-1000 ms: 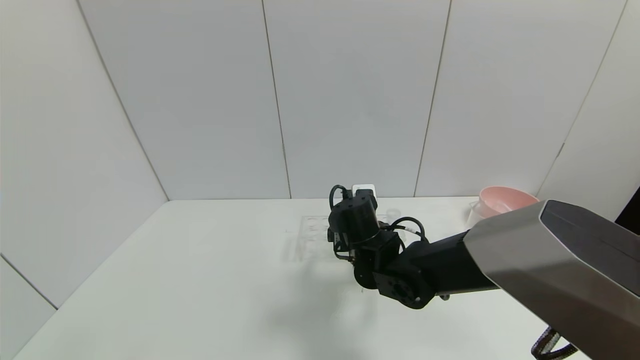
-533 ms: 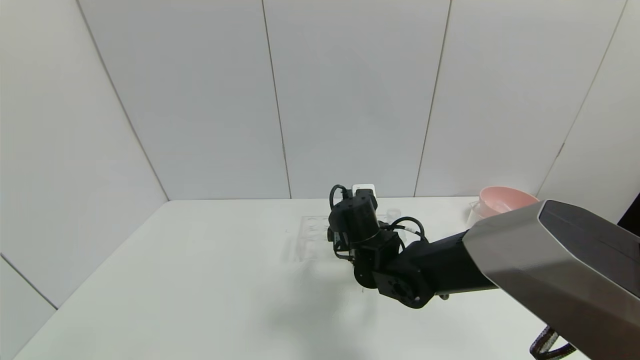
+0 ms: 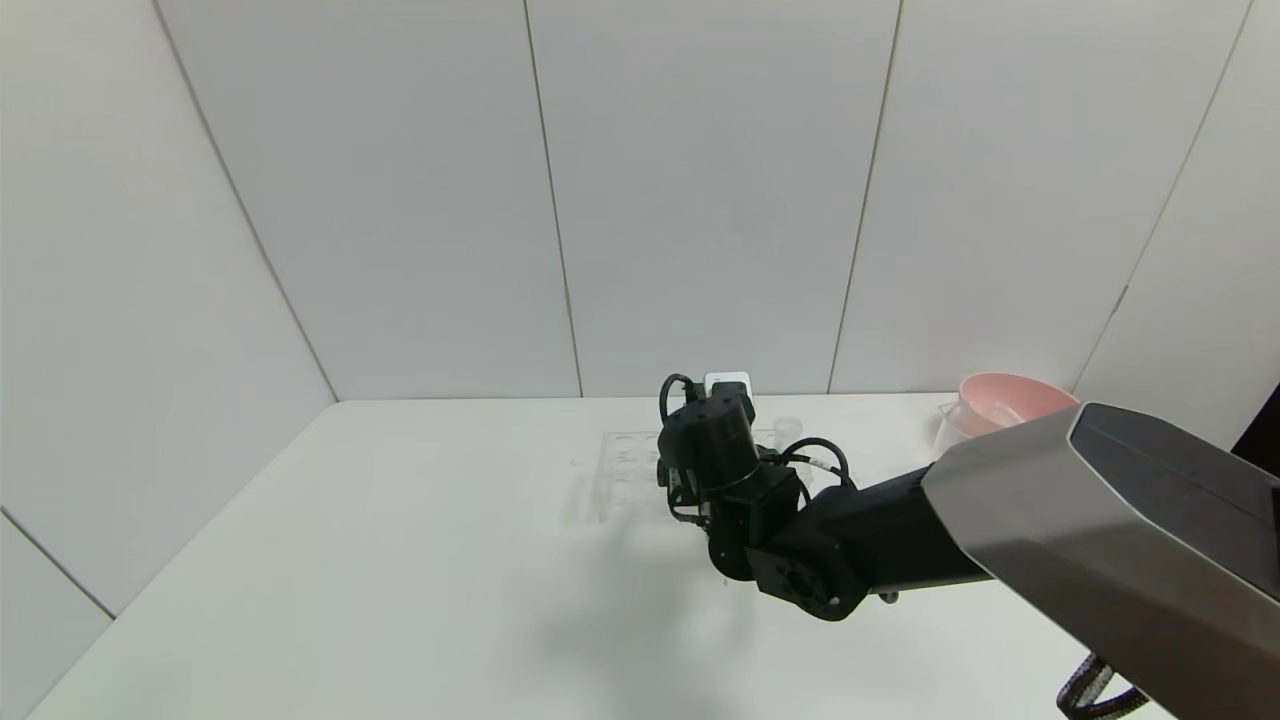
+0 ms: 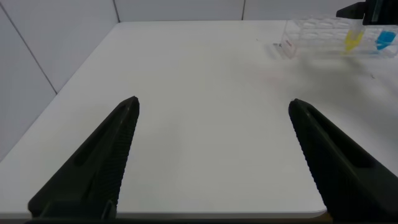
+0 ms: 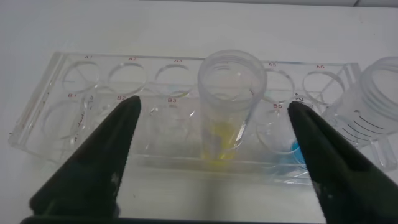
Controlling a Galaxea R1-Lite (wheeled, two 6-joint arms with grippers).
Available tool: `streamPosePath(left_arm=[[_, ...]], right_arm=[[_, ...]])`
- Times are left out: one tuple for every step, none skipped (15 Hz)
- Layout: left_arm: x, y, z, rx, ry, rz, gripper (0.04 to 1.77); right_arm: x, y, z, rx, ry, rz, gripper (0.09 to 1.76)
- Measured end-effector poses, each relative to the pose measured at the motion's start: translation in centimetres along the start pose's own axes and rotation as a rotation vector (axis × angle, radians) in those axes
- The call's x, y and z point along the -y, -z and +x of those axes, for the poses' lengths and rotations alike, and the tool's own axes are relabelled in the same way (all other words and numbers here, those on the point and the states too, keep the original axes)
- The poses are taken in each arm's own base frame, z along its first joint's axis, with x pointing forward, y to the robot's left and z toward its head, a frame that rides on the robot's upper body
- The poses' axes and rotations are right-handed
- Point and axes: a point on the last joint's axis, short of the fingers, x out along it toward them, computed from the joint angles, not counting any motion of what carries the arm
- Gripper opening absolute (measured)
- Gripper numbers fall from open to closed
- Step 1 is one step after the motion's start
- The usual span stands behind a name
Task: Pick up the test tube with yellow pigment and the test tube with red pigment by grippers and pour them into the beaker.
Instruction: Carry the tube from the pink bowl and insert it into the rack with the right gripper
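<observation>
The test tube with yellow pigment [image 5: 230,93] stands upright in a clear rack [image 5: 56,93], with a little yellow liquid at its bottom. My right gripper [image 5: 214,106] is open, its fingers wide on either side of the tube and not touching it. In the head view the right wrist [image 3: 720,450] hangs over the rack [image 3: 620,470] mid-table. The tube with blue liquid stands in the rack's right end. The test tube with red pigment is out of view. My left gripper [image 4: 212,109] is open over bare table, far from the rack [image 4: 311,34].
The tube with blue liquid [image 5: 292,149] sits in the rack to the right of the yellow tube. A pink bowl [image 3: 1010,398] stands at the table's back right corner. White walls close the table at the back and left.
The right arm still hangs over the rack; its gripper stays wide open. Nothing has moved.
</observation>
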Motion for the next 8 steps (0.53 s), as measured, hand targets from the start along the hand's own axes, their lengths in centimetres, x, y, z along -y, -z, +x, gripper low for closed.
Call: streamPosePath(left_arm=[[0.00, 0.00, 0.00, 0.000, 0.000, 0.000, 1.72], [0.00, 0.00, 0.00, 0.000, 0.000, 0.000, 1.72], [0.00, 0.00, 0.00, 0.000, 0.000, 0.000, 1.72], [0.00, 0.00, 0.00, 0.000, 0.000, 0.000, 1.72], [0.00, 0.00, 0.00, 0.000, 0.000, 0.000, 1.72], [0.00, 0.00, 0.00, 0.000, 0.000, 0.000, 1.72], [0.00, 0.00, 0.00, 0.000, 0.000, 0.000, 1.72], [0.00, 0.00, 0.00, 0.000, 0.000, 0.000, 1.72]], right_arm=[[0.01, 0.03, 0.00, -0.001, 0.000, -0.001, 1.48], [0.03, 0.08, 0.00, -0.004, 0.001, -0.003, 1.32], [0.04, 0.11, 0.00, -0.006, 0.002, -0.004, 1.17], [0.04, 0.12, 0.00, -0.007, 0.001, -0.005, 1.04], [0.04, 0.12, 0.00, -0.007, 0.001, -0.005, 0.93], [0.02, 0.13, -0.01, -0.007, 0.001, -0.006, 0.83], [0.05, 0.11, -0.01, -0.007, 0.003, -0.005, 0.70], [0.10, 0.13, 0.02, -0.008, 0.004, -0.006, 0.49]])
